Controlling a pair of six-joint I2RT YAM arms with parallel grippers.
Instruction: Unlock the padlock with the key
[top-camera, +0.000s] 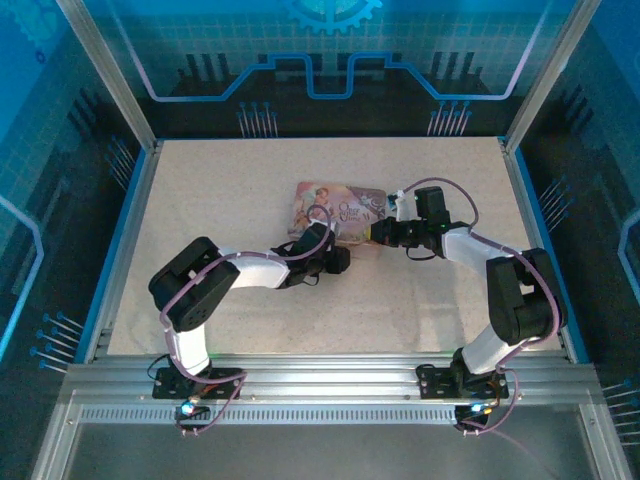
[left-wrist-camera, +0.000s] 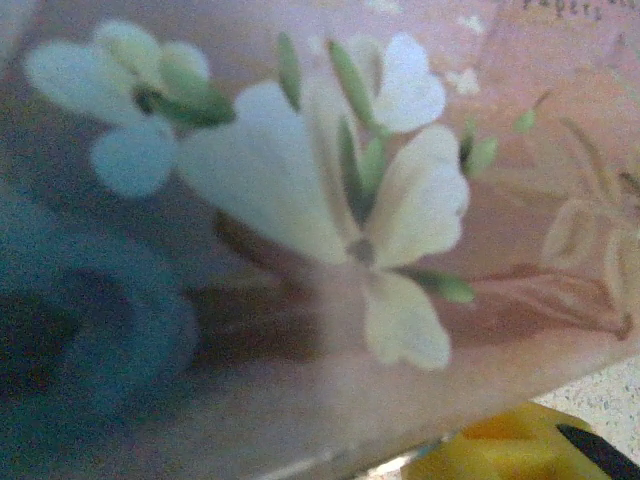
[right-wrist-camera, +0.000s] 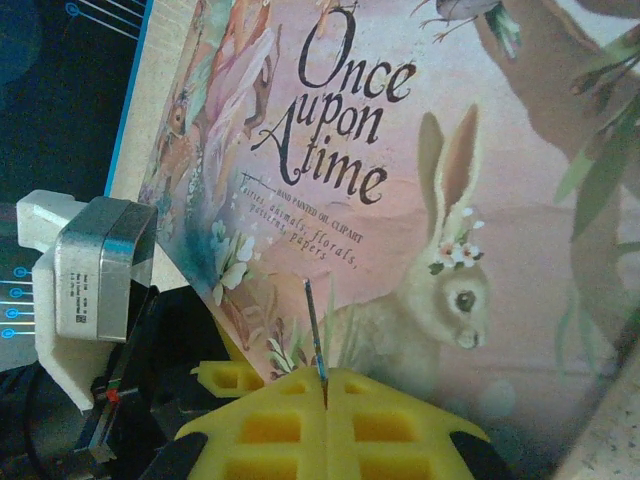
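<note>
The right tool (right-wrist-camera: 326, 378) has its yellow fingers (right-wrist-camera: 400, 430) pressed flat together on the key (right-wrist-camera: 314, 325), a thin dark sliver standing up out of the seam between them against the lid of the pink tin (right-wrist-camera: 480, 150) (the one printed "Once upon a time", with a rabbit). From above, that tool sits at the tin's right edge and the left tool (top-camera: 338, 260) at its near edge, mid-way across the surface (top-camera: 420, 310). In the left wrist view the tin's painted flowers loom close and blurred, so I cannot tell how wide the left tool stands or whether it grips anything.
</note>
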